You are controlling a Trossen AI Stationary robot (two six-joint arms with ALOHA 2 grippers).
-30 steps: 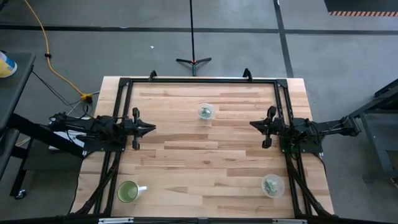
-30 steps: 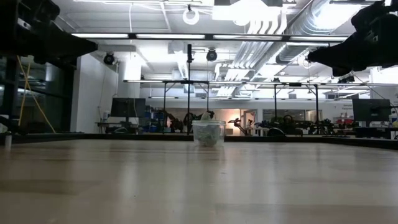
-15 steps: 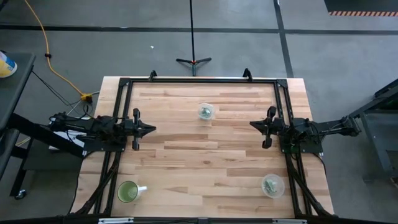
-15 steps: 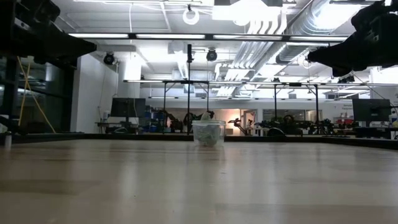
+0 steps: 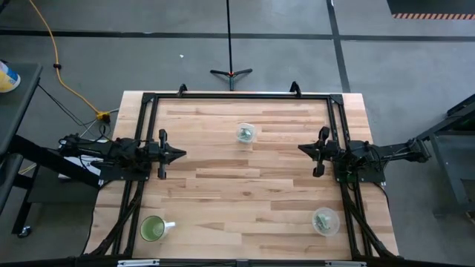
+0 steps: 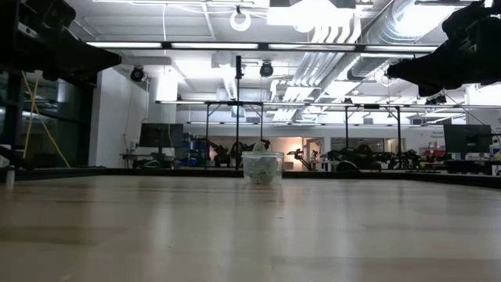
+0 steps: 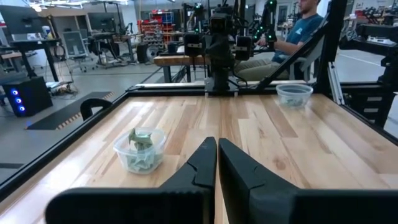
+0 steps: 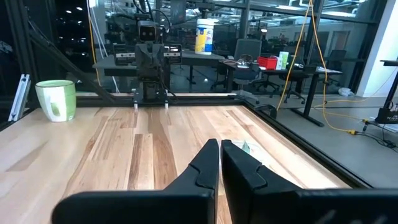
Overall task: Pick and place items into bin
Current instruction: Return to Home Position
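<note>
Pale green-and-white scraps lie in two clear tubs. One tub stands mid-table toward the far edge, also seen in the low view and the left wrist view. The other tub stands near the table's near right corner. My left gripper hovers slightly open over the table's left side. My right gripper hovers shut over the right side. They point at each other, and both are above the table. In the right wrist view the far tub shows partly behind the fingers.
A green mug with a white handle stands upright near the table's near left corner. A black frame runs along the table's far edge and sides. A seated person shows beyond the right arm. Bare wood lies between the grippers.
</note>
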